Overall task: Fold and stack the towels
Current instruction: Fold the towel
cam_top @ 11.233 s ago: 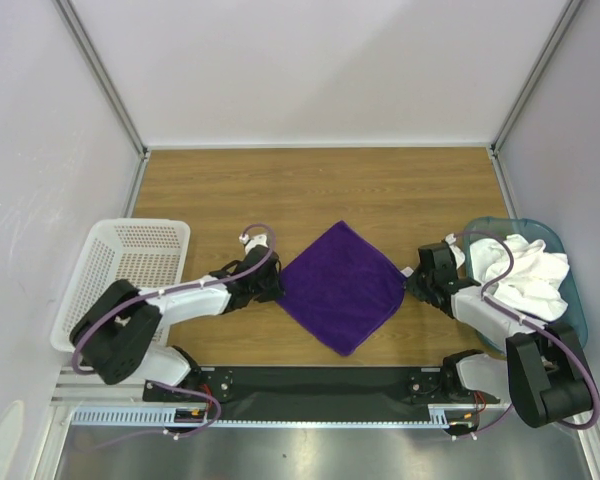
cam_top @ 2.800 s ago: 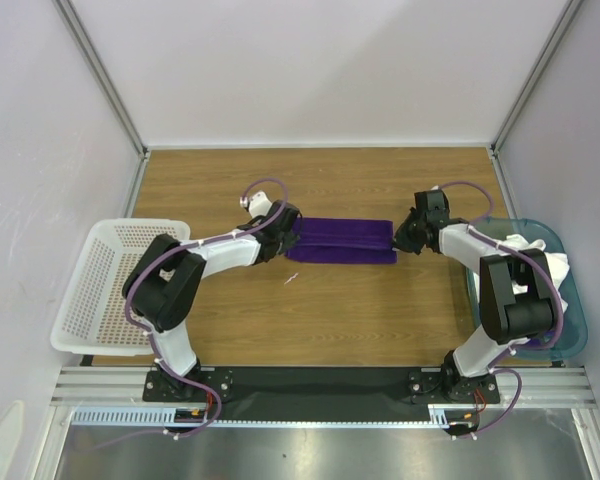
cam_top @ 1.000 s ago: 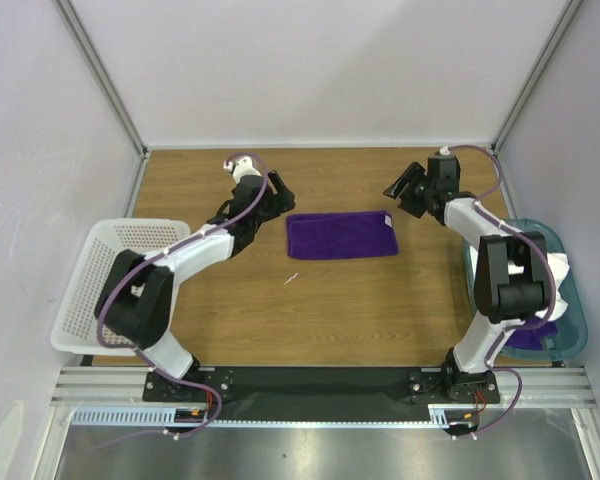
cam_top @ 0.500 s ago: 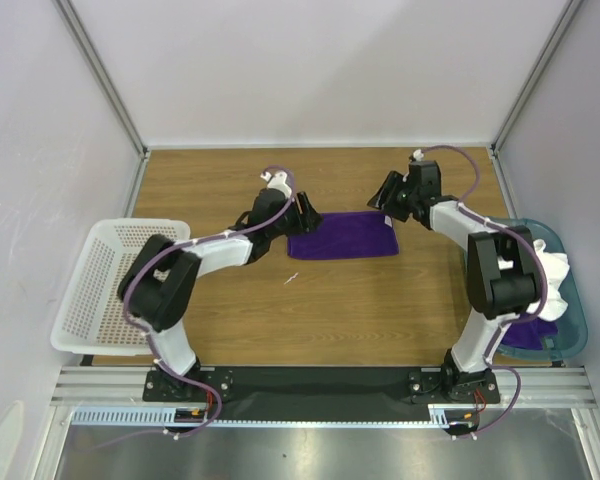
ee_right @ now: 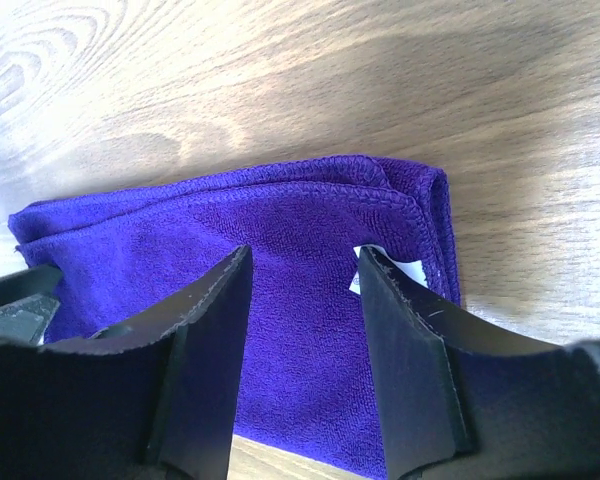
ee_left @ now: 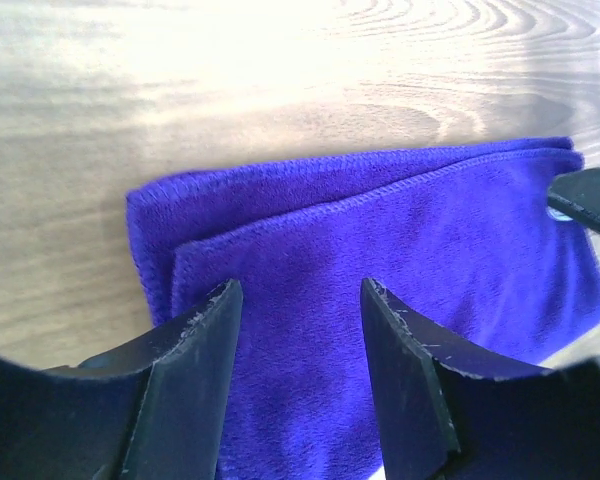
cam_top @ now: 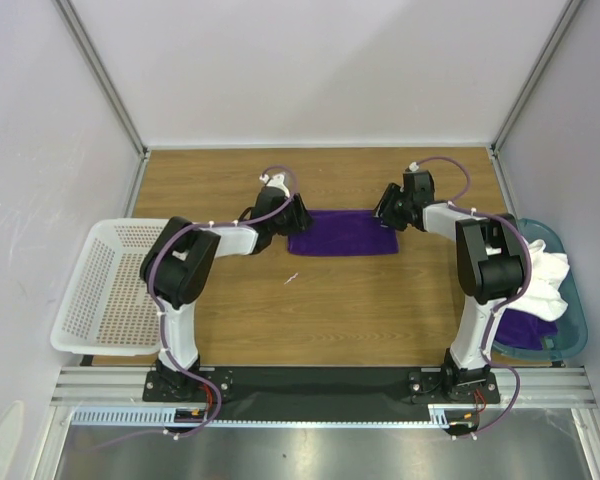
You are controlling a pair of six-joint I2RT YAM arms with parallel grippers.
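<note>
My left gripper (ee_left: 298, 300) and right gripper (ee_right: 302, 265) both gape over the ends of the folded purple towel (cam_top: 342, 232). It looks limp and light, so I'd pinch both layers there.

The folded purple towel (ee_left: 430, 250) is soft, matt plush cloth with stitched hems. The table (ee_left: 280, 60) is smooth, faintly glossy wood; the basket (cam_top: 120, 260) at 9 o'clock is white perforated plastic.

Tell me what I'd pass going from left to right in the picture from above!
white basket → left gripper → folded purple towel → right gripper → teal bin
</note>
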